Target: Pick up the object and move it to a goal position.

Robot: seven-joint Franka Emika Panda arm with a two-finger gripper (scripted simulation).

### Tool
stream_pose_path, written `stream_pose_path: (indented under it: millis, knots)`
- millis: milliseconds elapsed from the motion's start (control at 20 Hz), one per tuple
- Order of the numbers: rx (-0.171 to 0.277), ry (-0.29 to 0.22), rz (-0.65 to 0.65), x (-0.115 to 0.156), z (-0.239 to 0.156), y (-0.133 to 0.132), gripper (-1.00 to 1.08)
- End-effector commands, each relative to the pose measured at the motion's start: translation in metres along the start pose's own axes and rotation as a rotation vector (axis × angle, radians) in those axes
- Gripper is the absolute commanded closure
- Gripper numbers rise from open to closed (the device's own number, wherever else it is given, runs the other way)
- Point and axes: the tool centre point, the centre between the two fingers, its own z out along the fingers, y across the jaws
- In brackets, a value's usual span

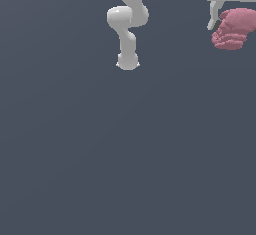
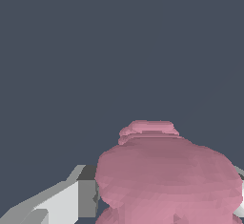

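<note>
evidently the gripper [image 1: 226,23] was clamped on the pink object [image 1: 233,28], fingers pressed against its sides; it hung near the exterior view's upper right corner, presumably lifted for carrying toward the goal.

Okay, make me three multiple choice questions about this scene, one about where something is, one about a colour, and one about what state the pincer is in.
1. Where in the exterior view is the lumpy object?
A. upper right corner
B. lower left corner
C. dead centre

2. What colour is the object?
A. green
B. pink
C. yellow

3. What is the pincer doing?
A. hanging open with nothing near it
B. out of sight in both views
C. shut on the object

Answers:
1. A, it sits high at the exterior view's right, under the white pincer body.
2. B, both views show it pink.
3. C, the wrist view shows the object filling the space between the fingers.
</note>
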Motion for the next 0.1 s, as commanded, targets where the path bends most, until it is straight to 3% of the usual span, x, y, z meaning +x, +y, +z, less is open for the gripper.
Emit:
stream_pose_path:
  millis: [0,50]
  knots:
    - [0.0,0.0,0.0,0.0,-0.0011,-0.0007,1.08]
    - [0.0,0.0,0.0,0.0,-0.0012,-0.0007,1.08]
